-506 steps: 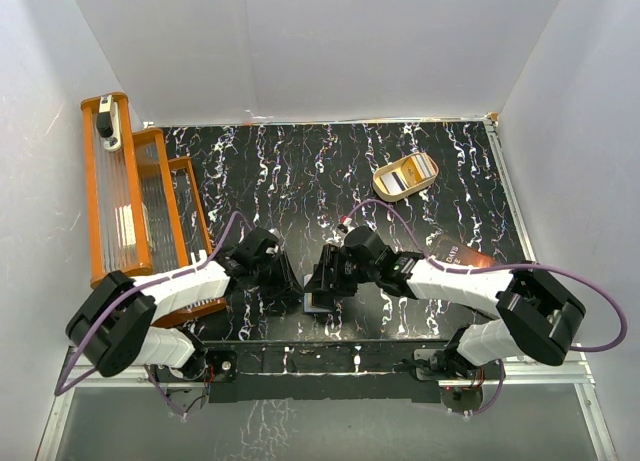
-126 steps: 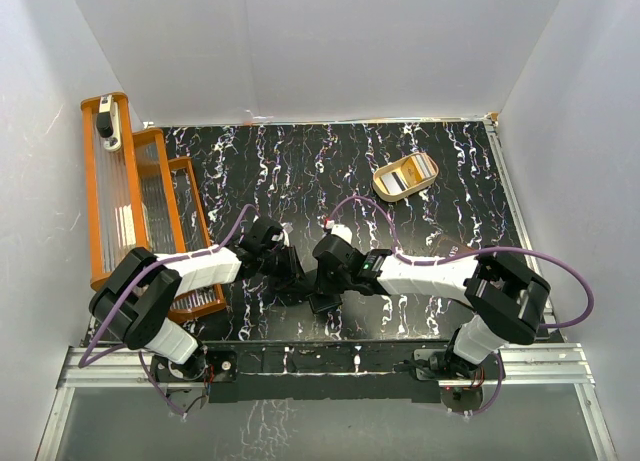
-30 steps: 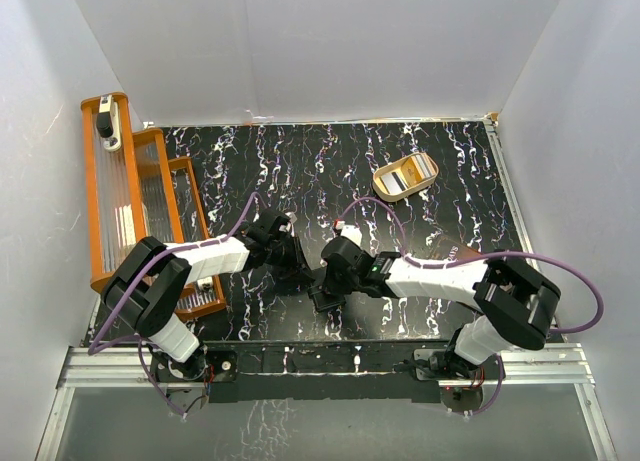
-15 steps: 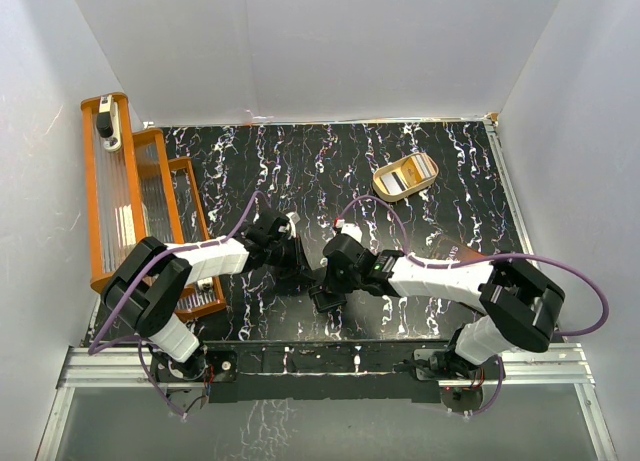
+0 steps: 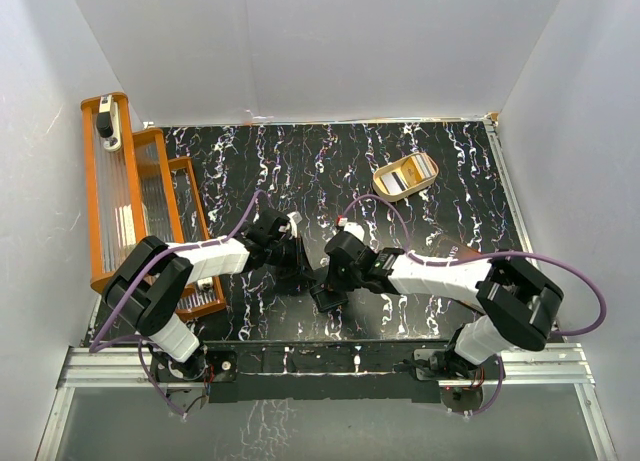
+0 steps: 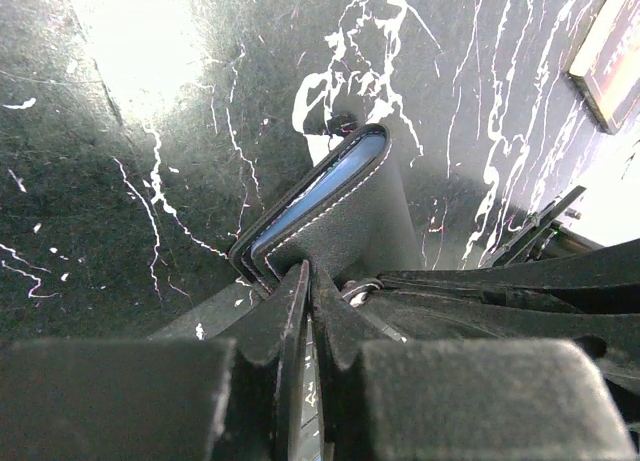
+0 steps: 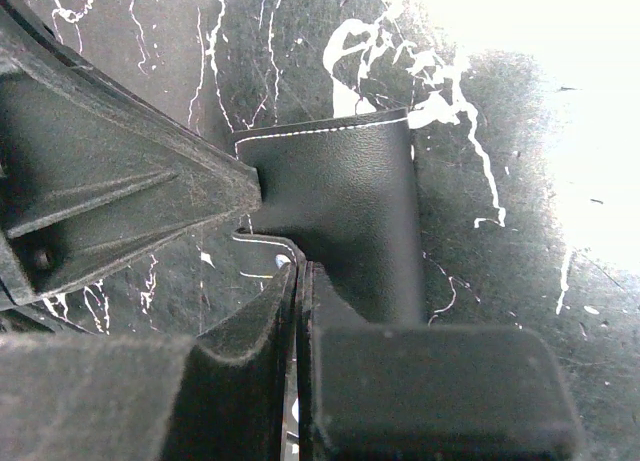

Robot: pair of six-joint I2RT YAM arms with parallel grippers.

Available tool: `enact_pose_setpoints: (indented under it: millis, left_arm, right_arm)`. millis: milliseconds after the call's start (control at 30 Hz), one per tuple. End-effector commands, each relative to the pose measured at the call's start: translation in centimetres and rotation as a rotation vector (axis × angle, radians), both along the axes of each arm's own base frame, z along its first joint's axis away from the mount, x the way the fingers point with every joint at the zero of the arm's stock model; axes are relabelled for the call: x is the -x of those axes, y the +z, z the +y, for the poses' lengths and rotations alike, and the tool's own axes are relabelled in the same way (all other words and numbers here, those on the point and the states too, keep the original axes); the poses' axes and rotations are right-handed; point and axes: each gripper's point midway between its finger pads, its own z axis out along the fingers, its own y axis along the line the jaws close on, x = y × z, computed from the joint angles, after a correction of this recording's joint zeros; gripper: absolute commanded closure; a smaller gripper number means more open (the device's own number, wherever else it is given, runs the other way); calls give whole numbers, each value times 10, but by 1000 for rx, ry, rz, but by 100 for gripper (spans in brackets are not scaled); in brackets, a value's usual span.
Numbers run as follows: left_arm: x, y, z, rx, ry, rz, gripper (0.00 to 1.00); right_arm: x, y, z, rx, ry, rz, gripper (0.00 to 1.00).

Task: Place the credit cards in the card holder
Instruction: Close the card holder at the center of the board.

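The black card holder (image 5: pixel 316 282) stands on edge on the marbled table between my two grippers. In the left wrist view the card holder (image 6: pixel 345 216) gapes open, and a blue-grey credit card (image 6: pixel 318 189) sits in its slot. My left gripper (image 6: pixel 308 279) is shut on a stitched flap of it. My right gripper (image 7: pixel 298 273) is shut on another stitched edge of the card holder (image 7: pixel 340 196). From above, the left gripper (image 5: pixel 303 267) and right gripper (image 5: pixel 325 291) meet tip to tip. More credit cards (image 5: pixel 409 171) lie in the tan tray (image 5: pixel 385 192).
An orange rack (image 5: pixel 140 201) runs along the table's left side. A dark flat sheet with pale lettering (image 5: pixel 455 251) lies partly under the right arm. Purple cables loop over both arms. White walls close in the back and sides.
Over the last second both grippers have kept their hold on the card holder and barely moved. The left wrist has shifted slightly to the right.
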Motion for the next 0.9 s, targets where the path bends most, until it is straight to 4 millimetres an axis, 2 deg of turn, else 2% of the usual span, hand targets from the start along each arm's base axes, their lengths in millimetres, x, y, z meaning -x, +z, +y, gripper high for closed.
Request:
enact_pose_setpoints:
  millis: [0, 200, 400, 500, 733, 867]
  left_arm:
    - [14, -19, 10, -47, -29, 38, 95]
    - [13, -17, 6, -35, -63, 33, 94]
    - [13, -19, 11, -66, -49, 37, 94]
    - [12, -20, 11, -75, -52, 36, 94]
    - [12, -24, 11, -84, -101, 21, 94]
    - [10, -28, 13, -110, -122, 11, 94]
  right_arm:
    - [-12, 2, 5, -4, -18, -28, 100]
    - [-12, -3, 4, -11, -15, -9, 100]
    - [-10, -8, -4, 7, -37, 17, 100]
    - [-12, -3, -2, -7, -32, 10, 100]
    - [-18, 30, 17, -95, -1, -14, 100]
    - [-16, 31, 14, -100, -18, -2, 100]
